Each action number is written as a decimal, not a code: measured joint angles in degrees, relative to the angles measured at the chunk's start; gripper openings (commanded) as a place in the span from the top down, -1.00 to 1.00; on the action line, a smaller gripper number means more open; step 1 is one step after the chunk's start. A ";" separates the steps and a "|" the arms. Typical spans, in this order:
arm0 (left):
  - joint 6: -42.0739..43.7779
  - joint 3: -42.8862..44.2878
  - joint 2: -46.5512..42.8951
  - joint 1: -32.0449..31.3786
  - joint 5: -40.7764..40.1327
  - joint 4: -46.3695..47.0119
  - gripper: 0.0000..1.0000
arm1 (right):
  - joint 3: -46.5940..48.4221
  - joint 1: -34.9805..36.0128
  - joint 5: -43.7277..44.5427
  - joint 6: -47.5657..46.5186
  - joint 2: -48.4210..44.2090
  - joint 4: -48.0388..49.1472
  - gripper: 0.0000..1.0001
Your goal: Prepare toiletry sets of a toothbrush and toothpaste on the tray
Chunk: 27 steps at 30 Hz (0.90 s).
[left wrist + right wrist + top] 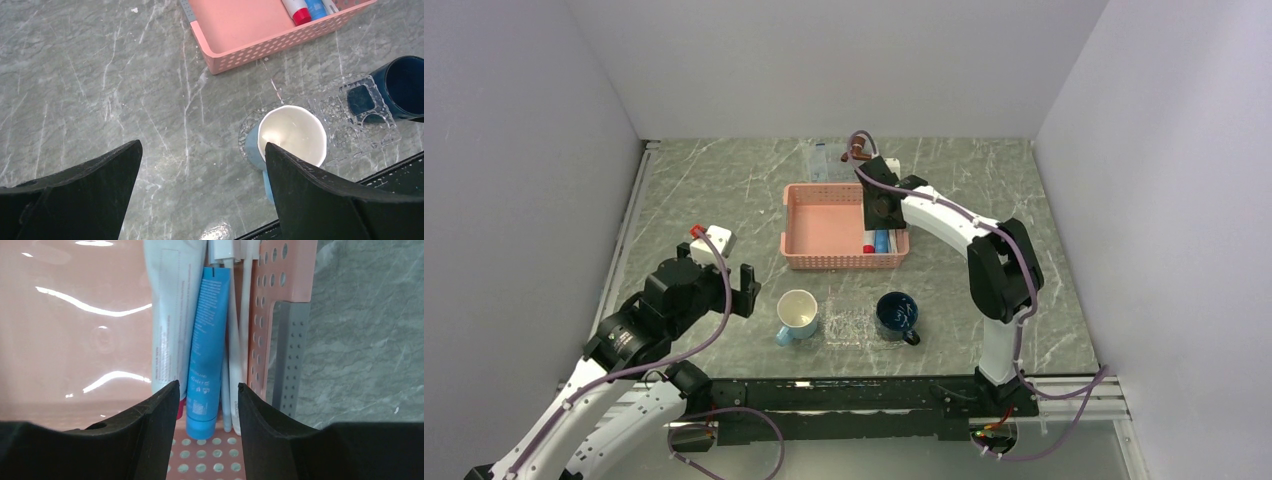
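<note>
Left hand (720,283) nearest, with black fingers spread wide over grey marbled counter (704,190), gripping nothing. Just beyond, small clear plastic tray (852,326) between pale cup (797,313) and dark blue mug (896,313), apparently awaiting its first set. Farther on, right hand (207,390) over pink lattice basket (75,300), fingers apart either side of bright light-blue toothpaste tube (207,340), not closed on it. Lower straight, centre on blue tube, close gently. Keep clear of white tube (170,305) at left and slim white toothbrush sticks (231,330) tight against right wall.

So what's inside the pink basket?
Against its right wall: a white tube, a blue toothpaste tube and pale toothbrushes. The right gripper partly covers the white tube's red cap.
</note>
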 measured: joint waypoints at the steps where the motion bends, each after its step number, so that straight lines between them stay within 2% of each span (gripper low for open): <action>1: 0.02 0.00 0.20 0.00 0.13 0.24 -0.99 | 0.00 -0.39 -0.35 0.09 0.50 0.00 0.03; 20: 0.07 -0.07 1.60 0.00 0.92 0.44 -0.99 | -0.85 -2.49 -6.23 2.54 6.43 2.84 0.17; 27: 0.07 -0.09 1.60 0.00 0.90 0.46 -0.99 | -0.94 -2.71 -6.80 3.13 6.71 3.39 0.54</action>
